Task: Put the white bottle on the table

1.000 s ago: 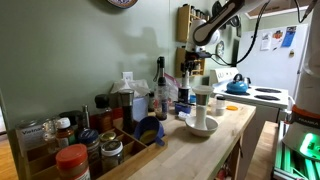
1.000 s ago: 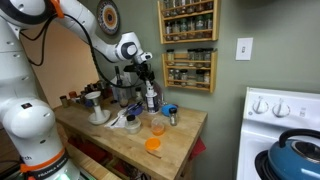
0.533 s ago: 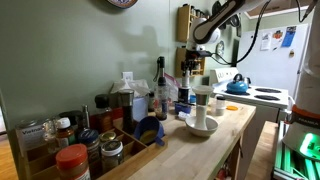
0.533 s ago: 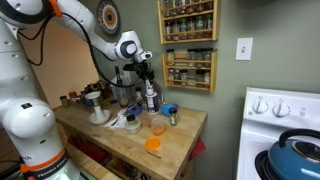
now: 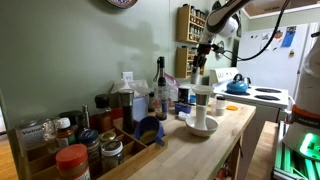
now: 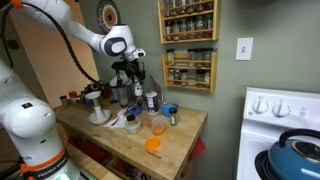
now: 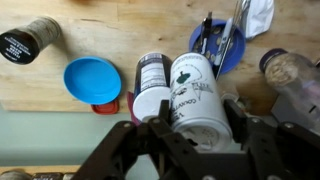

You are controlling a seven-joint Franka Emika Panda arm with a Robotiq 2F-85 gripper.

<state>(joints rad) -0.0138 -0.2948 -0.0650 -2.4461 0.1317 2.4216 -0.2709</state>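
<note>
White bottle (image 7: 195, 95) sits clamped between the gripper (image 7: 196, 128) fingers, lifted clear above the table (image 6: 170, 140), just beside a dark canister with a white lid (image 7: 92, 78).

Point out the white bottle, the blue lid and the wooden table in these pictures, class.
white bottle (image 7: 192, 92): wrist view, on its labelled side.
blue lid (image 7: 91, 79): wrist view, at its centre.
table (image 6: 178, 131): exterior view, on bare wood near the front corner.
</note>
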